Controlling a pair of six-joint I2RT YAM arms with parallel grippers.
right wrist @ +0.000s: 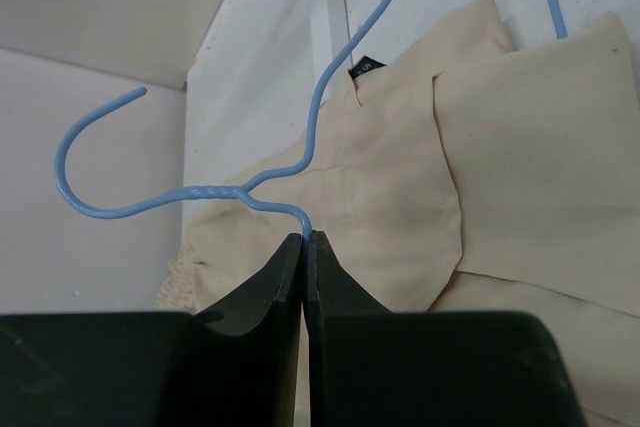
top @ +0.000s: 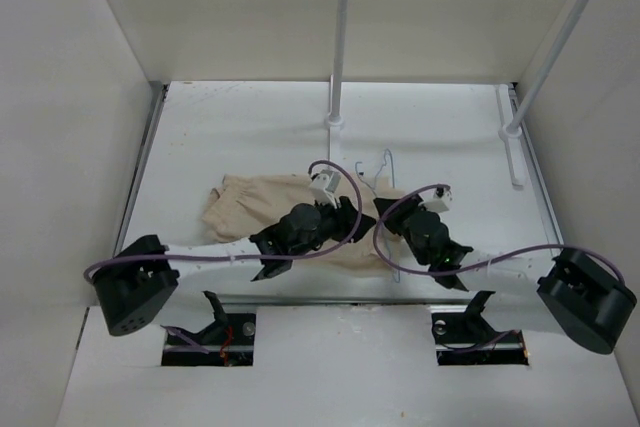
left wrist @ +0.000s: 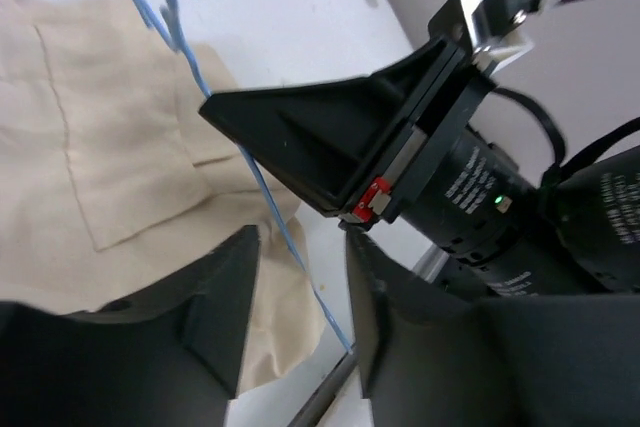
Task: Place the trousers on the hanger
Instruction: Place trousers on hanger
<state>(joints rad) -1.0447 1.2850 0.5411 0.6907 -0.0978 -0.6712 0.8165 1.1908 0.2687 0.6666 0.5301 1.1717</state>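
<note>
The beige trousers point(top: 245, 202) lie crumpled on the white table; they also show in the left wrist view point(left wrist: 100, 137) and the right wrist view point(right wrist: 400, 177). The thin pale blue hanger point(top: 386, 163) lies partly over their right end. My right gripper point(top: 385, 215) is shut on the hanger's wire point(right wrist: 200, 192) just below the twisted neck, its jaws point(right wrist: 310, 239) pinched together. My left gripper point(top: 355, 225) is open; a hanger wire point(left wrist: 262, 187) and an edge of cloth run between its fingers point(left wrist: 225, 297). The right gripper's finger point(left wrist: 330, 147) is close in front of it.
Two white upright rack poles point(top: 340, 37) point(top: 560, 42) stand at the back of the table, with a white rail point(top: 512, 147) at the right. Side walls enclose the table point(top: 240, 127). The table's near edge point(top: 330, 299) runs just below the grippers.
</note>
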